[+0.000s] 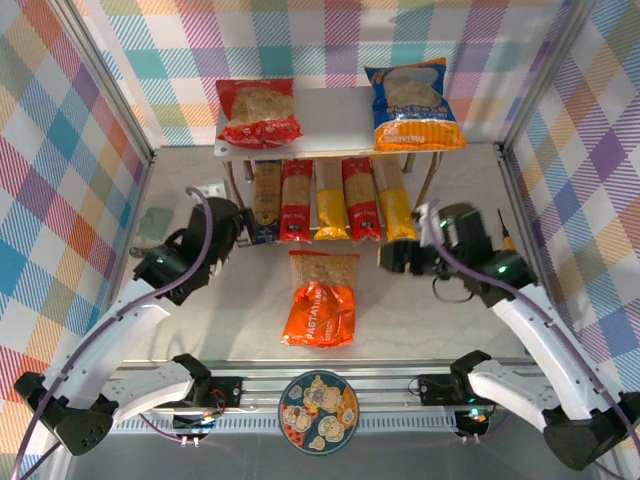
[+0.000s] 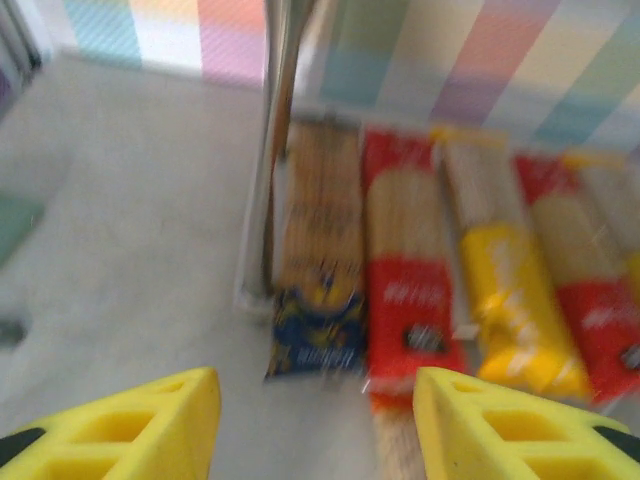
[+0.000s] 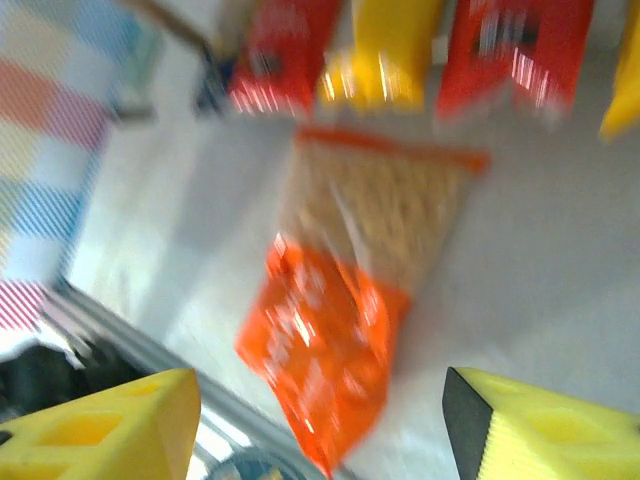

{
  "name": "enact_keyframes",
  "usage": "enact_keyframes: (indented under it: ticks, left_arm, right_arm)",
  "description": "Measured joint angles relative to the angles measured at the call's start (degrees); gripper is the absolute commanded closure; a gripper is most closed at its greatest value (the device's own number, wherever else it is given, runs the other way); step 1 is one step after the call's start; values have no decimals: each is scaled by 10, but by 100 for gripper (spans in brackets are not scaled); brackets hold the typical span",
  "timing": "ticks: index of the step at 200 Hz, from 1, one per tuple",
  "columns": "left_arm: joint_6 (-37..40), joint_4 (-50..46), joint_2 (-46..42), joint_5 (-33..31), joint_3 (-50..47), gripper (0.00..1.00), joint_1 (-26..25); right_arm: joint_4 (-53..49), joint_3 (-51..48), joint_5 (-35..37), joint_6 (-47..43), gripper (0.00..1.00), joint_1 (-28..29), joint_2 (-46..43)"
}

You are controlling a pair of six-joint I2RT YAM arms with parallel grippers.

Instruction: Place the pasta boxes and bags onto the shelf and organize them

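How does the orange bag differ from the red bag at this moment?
The orange bag lies on the table in front of the shelf; the red bag sits on top of it, at its left end. The orange bag runs front to back, the red bag side to side. Both are flat-lying pillow bags of short pasta.

The left arm (image 1: 130,320) is bent at the elbow, and the left gripper (image 1: 238,232) is pointed forward. Its yellow fingers (image 2: 150,425) are spread apart. The right arm (image 1: 540,335) is likewise bent, with the right gripper (image 1: 393,257) turned inward to its left and its jaws set wide apart.
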Motion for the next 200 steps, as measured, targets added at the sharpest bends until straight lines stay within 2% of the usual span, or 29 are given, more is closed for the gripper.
enact_keyframes:
  ticks: [32, 40, 68, 100, 131, 160, 200]
  left_arm:
    - [-59, -61, 4, 14, -93, 50, -52]
    - [-74, -70, 5, 19, -109, 49, -61]
    - [-131, -59, 14, 55, -180, 44, -69]
    - [-179, -8, 49, 113, -267, 41, -70]
    - [-204, 35, 80, 155, -295, 38, -70]
    - [-207, 56, 78, 162, -293, 35, -70]
    - [-207, 55, 62, 161, -293, 33, -70]
  right_arm:
    - [10, -76, 63, 48, 30, 135, 36]
    - [21, -76, 79, 57, 25, 164, 54]
    - [64, -56, 121, 80, 21, 226, 134]
    - [104, 1, 150, 92, 16, 250, 247]
    - [120, 38, 165, 109, 11, 254, 330]
    - [120, 56, 180, 132, 0, 255, 382]
    - [119, 82, 189, 153, 0, 261, 435]
